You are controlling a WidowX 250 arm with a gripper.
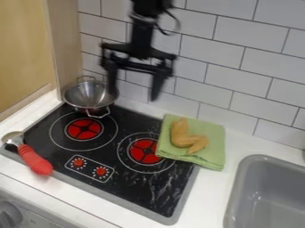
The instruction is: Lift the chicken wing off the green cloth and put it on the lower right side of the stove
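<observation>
While chicken wing (179,132) tops green cloth (216,136), pot (89,94) occupies stove (127,185).

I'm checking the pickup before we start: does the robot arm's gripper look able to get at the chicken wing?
Probably yes: the open gripper hangs empty, and the chicken wing lies uncovered on the green cloth.

Chicken wing (180,136) on the green cloth (217,133), fingers (159,83) wide apart above the stove (132,180).
</observation>
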